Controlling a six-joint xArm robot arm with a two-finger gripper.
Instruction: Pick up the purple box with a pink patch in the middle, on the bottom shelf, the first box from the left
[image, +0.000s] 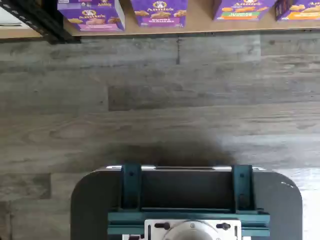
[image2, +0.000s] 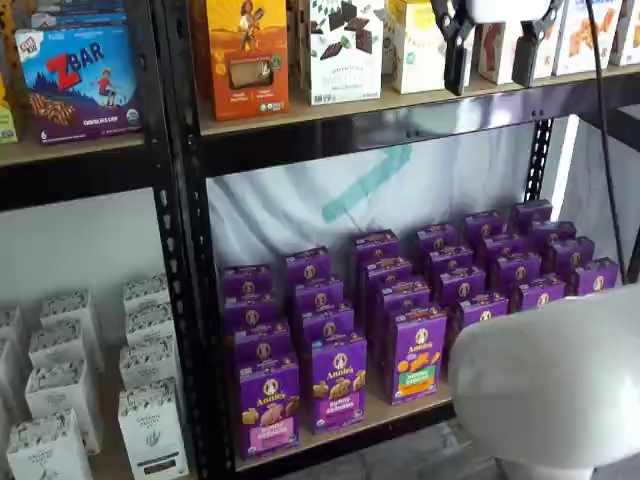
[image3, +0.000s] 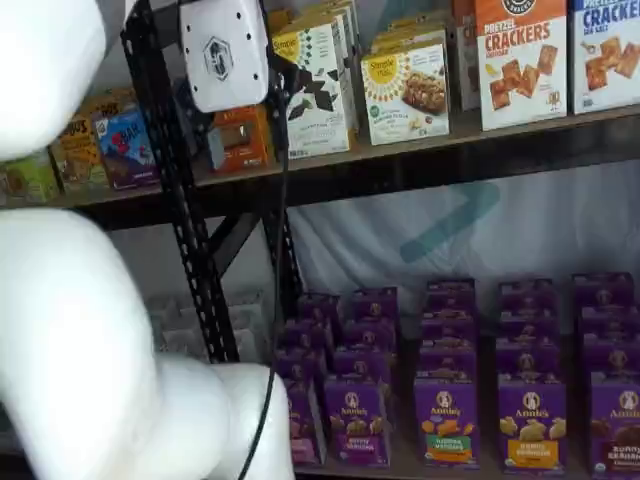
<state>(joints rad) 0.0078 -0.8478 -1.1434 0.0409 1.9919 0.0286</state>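
Observation:
The purple box (image2: 268, 405) with a light pink band stands upright at the front left of the bottom shelf (image2: 400, 412). The wrist view shows the same purple box (image: 92, 15) on the shelf board (image: 200, 26). In a shelf view it is the purple box (image3: 300, 425), partly hidden by the arm. My gripper (image2: 492, 65) hangs high up in front of the upper shelf, far above the box. Its two black fingers stand apart with a plain gap and nothing between them, so it is open. Its white body (image3: 225, 50) shows side-on.
Beside the target stand a like box with a magenta band (image2: 338, 385) and one with a green-orange patch (image2: 415, 355), with rows of purple boxes behind. A black perforated upright (image2: 185, 300) borders the bay. White cartons (image2: 150, 430) fill the left bay. The arm's white link (image2: 550, 380) bulks at lower right.

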